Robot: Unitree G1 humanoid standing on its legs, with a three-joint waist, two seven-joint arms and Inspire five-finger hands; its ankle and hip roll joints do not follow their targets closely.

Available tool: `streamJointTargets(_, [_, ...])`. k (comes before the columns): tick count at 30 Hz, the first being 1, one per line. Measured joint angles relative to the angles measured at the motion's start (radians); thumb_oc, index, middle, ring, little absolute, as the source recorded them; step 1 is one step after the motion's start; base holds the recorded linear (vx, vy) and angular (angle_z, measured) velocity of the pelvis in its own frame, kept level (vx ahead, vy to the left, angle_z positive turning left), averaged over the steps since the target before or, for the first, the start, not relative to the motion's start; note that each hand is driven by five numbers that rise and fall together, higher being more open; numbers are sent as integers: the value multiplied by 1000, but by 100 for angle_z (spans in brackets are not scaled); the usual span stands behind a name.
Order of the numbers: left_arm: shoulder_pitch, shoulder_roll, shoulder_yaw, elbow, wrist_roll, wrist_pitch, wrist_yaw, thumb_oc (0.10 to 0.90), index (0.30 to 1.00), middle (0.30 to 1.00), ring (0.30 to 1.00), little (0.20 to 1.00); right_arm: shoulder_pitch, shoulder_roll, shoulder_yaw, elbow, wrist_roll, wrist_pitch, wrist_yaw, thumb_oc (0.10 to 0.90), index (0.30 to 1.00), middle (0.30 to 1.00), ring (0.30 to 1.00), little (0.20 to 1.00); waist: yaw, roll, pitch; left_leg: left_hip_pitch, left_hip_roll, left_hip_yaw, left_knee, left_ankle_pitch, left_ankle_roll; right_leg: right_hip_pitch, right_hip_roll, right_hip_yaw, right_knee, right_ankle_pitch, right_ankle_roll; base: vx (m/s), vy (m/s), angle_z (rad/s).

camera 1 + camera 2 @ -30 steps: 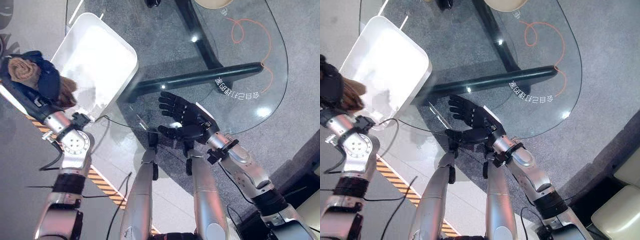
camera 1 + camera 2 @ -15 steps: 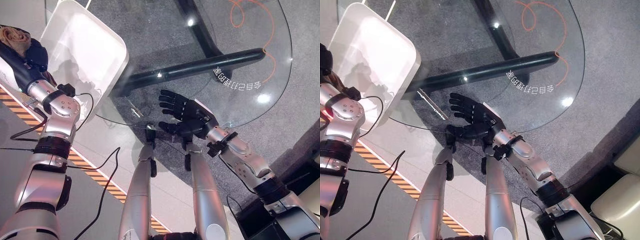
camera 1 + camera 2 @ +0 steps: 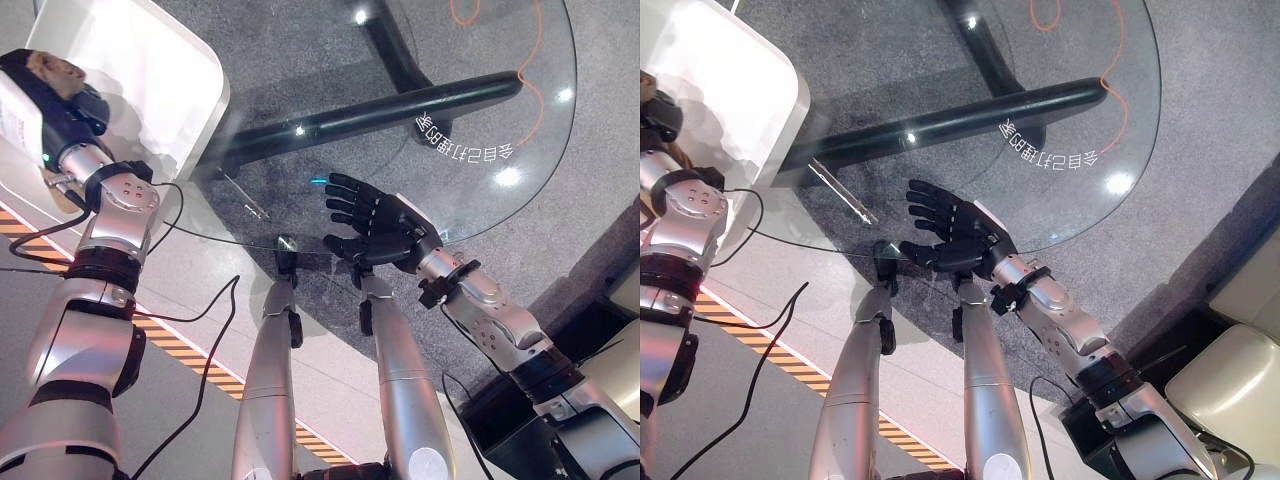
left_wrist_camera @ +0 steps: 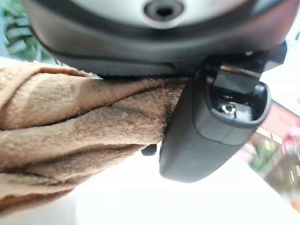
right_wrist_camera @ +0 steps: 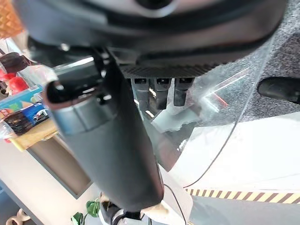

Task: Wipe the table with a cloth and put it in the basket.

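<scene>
Tan terry cloth (image 4: 70, 126) sits bunched in the left hand (image 3: 62, 105), whose dark thumb (image 4: 211, 126) presses its folds against the palm, so the hand is closed around the fabric. From the head camera just a small tan tuft (image 3: 52, 65) of it shows above the dark hand; the rest is hidden by the hand and wrist. The hand and cloth hang over the near edge of the white rectangular plastic basket (image 3: 150, 60), which stands by the left edge of the round glass table (image 3: 520, 110); whether the cloth touches the basket's rim cannot be made out, and the basket's far end is cut off by the frame. The right hand (image 3: 385, 230) hovers over the near edge of the glass, fingers straight and spread, thumb apart, holding nothing. Through the transparent top the black metal table base (image 3: 360, 110) and grey speckled floor (image 3: 300, 60) are visible. An orange looping line (image 3: 1110, 60) and white print mark the glass toward its far right edge, partly cut off.
</scene>
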State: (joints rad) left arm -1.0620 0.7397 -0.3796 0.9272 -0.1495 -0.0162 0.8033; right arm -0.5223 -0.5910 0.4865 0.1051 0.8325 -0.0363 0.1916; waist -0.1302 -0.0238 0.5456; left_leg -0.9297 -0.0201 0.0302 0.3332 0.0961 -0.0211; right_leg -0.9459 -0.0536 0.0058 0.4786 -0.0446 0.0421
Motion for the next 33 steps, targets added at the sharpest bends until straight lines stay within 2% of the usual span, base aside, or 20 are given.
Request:
streamJointTargets(1, [0, 0, -6, 0, 11, 2, -22, 375, 535, 535, 535, 475, -2, 1, 4, 0, 0, 0, 0, 800, 900, 900, 900, 900, -4, -4, -1, 0, 0, 0, 0, 0, 0, 1, 0, 0, -3, 2, 1, -17, -43, -2])
streamJointTargets(2, [0, 0, -6, 0, 14, 2, -36, 800, 900, 900, 900, 900, -4, 2, 5, 0, 0, 0, 0, 800, 900, 900, 900, 900, -8, -8, -1, 0, 1, 0, 0, 0, 0, 2, 1, 0, -5, 3, 1, -15, -41, -3])
streamJointTargets(7, [0, 5, -6, 1, 14, 2, -75, 800, 900, 900, 900, 900, -6, 3, 3, 0, 2, -7, 0, 800, 900, 900, 900, 900, -16, -13, -1, 0, 3, 0, 1, 0, 0, 6, 4, 1, -12, 8, 1, -5, -14, -1])
streamJointTargets(21, [24, 22, -1, -11, 49, -27, -73, 800, 900, 900, 900, 900, 20, 49, 1, -1, 1, -6, -1, 800, 900, 900, 900, 900, -9, -13, -1, 49, 7, 2, -4, 0, -1, 49, 9, 1, -11, 14, -2, -10, -38, -1])
streamJointTargets(26, [57, 28, 6, -46, 54, -25, -24, 800, 900, 900, 900, 900, 39, 50, 1, -2, 0, -5, -3, 800, 900, 900, 900, 900, -3, -13, -1, 100, 6, 3, -31, 8, -8, 84, 7, 2, -13, 13, -4, -21, -68, 1])
streamJointTargets(29, [64, 38, 13, -46, 55, -3, 5, 800, 900, 900, 900, 900, 55, 50, 1, -3, 0, -5, -3, 800, 900, 900, 900, 900, 10, -13, -1, 140, 8, 3, -48, 11, -11, 116, 9, 1, -15, 9, -9, -32, -91, -1])
streamJointTargets(33, [101, 87, 53, -75, 57, 29, 47, 800, 900, 900, 900, 900, 67, 54, 0, -6, -1, -5, -7, 800, 900, 900, 900, 900, 23, -13, -1, 195, 13, 2, -76, 16, -25, 162, 13, -2, -24, 5, -15, -39, -83, 0])
